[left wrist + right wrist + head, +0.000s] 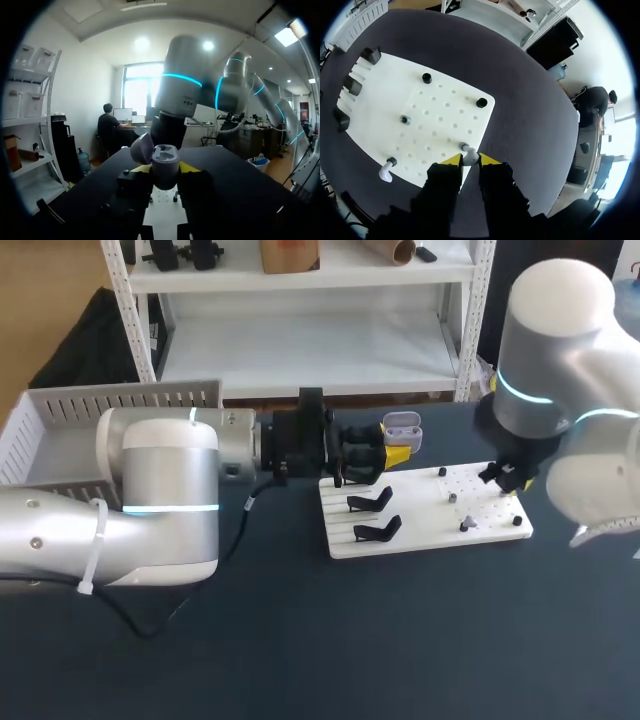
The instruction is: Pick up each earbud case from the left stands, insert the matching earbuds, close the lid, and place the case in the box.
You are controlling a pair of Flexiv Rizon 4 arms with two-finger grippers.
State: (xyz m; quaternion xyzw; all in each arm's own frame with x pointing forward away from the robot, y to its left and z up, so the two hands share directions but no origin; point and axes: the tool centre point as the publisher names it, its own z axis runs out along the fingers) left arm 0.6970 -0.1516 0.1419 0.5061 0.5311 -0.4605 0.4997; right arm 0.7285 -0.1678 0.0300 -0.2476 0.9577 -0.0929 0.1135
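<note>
Count: 1 earbud case (402, 426), 2 earbuds (469, 155), 3 black stands (352, 85), 1 white board (430, 532), 1 box (120, 398).

The left gripper (396, 448) clamps the earbud case from two sides. It holds the case off the board, just past the 12 o'clock edge at the 9 o'clock end. The lid is hinged open and stands above the body, with the long axis roughly level. The mouth faces up, and the cavity is visible in the head view.

The right gripper (470, 160) pinches one earbud on its peg at the board's 3 o'clock end. The second earbud (386, 171) sits on another peg nearby.

The head view shows all 3 stands, the third being partly hidden behind the left gripper. The box lies at 9 o'clock of the board, partly covered by the left arm.
</note>
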